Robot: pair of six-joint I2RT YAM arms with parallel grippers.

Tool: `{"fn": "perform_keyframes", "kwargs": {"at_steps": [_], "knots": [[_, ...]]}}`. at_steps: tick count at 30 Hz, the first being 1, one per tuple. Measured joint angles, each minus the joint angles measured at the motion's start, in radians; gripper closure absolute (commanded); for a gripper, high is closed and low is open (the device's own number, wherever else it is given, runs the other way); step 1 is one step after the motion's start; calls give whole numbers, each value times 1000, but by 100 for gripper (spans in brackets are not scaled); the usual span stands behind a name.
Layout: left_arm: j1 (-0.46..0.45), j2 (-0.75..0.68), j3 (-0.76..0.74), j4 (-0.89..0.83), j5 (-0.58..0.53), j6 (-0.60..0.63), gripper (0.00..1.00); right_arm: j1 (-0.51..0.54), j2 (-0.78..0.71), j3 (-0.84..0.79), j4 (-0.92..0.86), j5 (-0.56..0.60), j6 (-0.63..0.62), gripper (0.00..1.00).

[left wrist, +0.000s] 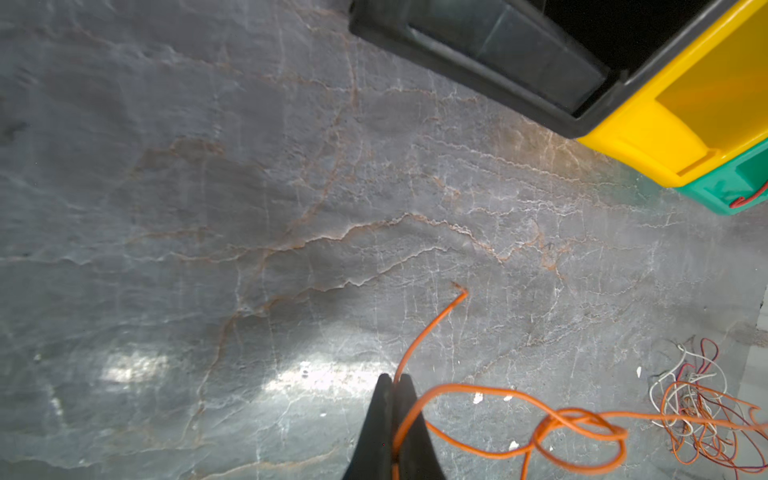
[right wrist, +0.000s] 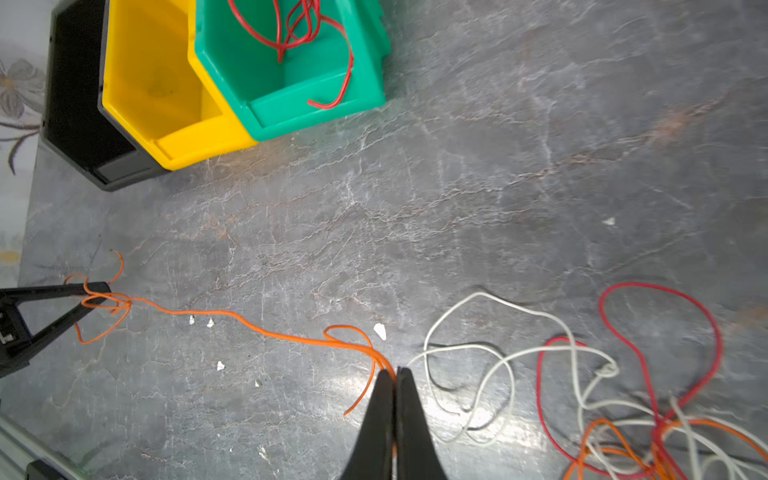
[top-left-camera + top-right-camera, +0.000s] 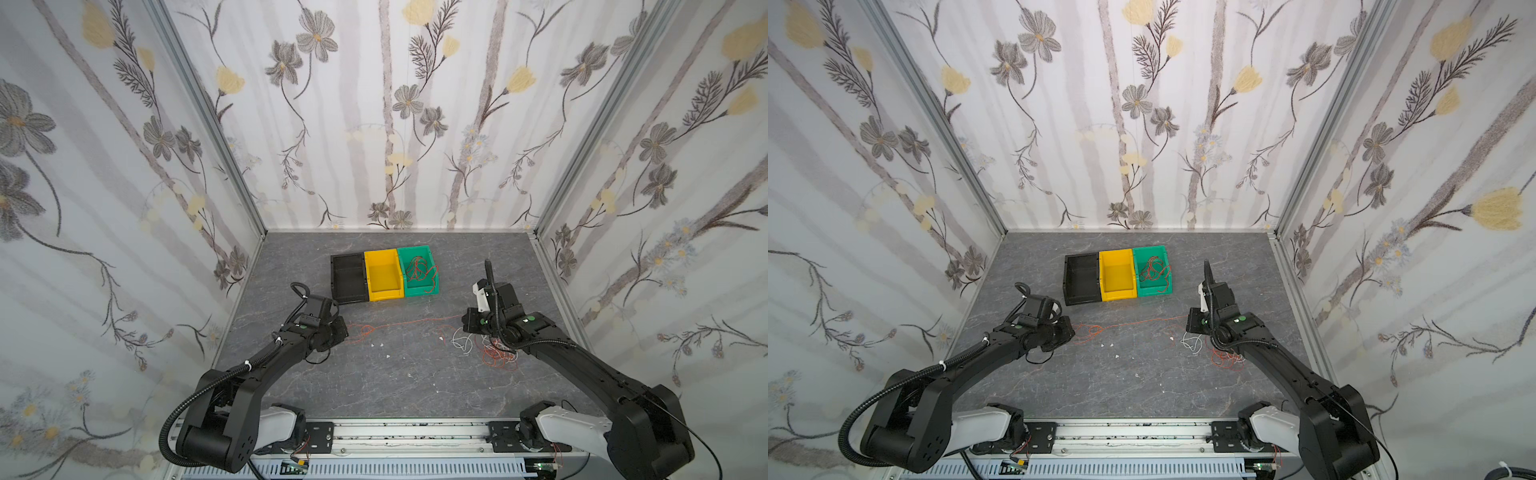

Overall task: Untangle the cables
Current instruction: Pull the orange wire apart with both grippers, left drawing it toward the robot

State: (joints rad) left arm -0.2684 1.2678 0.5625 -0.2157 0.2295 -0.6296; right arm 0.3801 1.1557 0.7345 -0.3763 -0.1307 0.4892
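Nearest you, the aluminium rail (image 3: 407, 434) marks the front edge of the bench (image 3: 374, 386), with both arm bases bolted to it. Beyond it the bench is a matt grey, stone-look slab veined with pale and rusty lines. It carries only a few small white scraps (image 3: 387, 356) across its middle, so you have open room there, while the floral side walls (image 3: 124, 232) close in on either side. Under the forearm of the right arm (image 3: 582, 365) lies the tangle of cables (image 3: 496, 355): thin, limp loops of red, orange and white crossing one another on the slab. The right arm and the left arm (image 3: 257, 365) both reach forward low, bent at the elbow, with their wrists turned in toward each other. The right pincer (image 2: 395, 372) is closed, its black tapered fingers pinching the orange cable (image 2: 249, 322) just beside the tangle. The left pincer (image 1: 393, 379) is likewise clamped on that cable's other end, where it knots into small loops and a short tail pokes past the tips. Between them the cable runs almost straight across the bench, well apart from the bins. Further back, three smooth plastic bins stand touching in a row. The black bin (image 3: 347, 274) and yellow bin (image 3: 384, 276) are both empty. The green bin (image 3: 422, 291) holds a loose coil of red cables (image 3: 419, 268), with one strand hanging over its front lip. A strip of bare slab separates the bins from the back wall (image 3: 374, 166).
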Motion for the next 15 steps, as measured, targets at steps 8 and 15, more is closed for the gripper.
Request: {"fn": "perform_keyframes", "kwargs": {"at_steps": [8, 15], "knots": [[16, -46, -10, -22, -18, -6, 100, -103, -47, 1, -55, 23, 8, 100], [17, -67, -10, -4, 41, -7, 100, -93, 7, -8, -20, -104, 16, 100]]}}
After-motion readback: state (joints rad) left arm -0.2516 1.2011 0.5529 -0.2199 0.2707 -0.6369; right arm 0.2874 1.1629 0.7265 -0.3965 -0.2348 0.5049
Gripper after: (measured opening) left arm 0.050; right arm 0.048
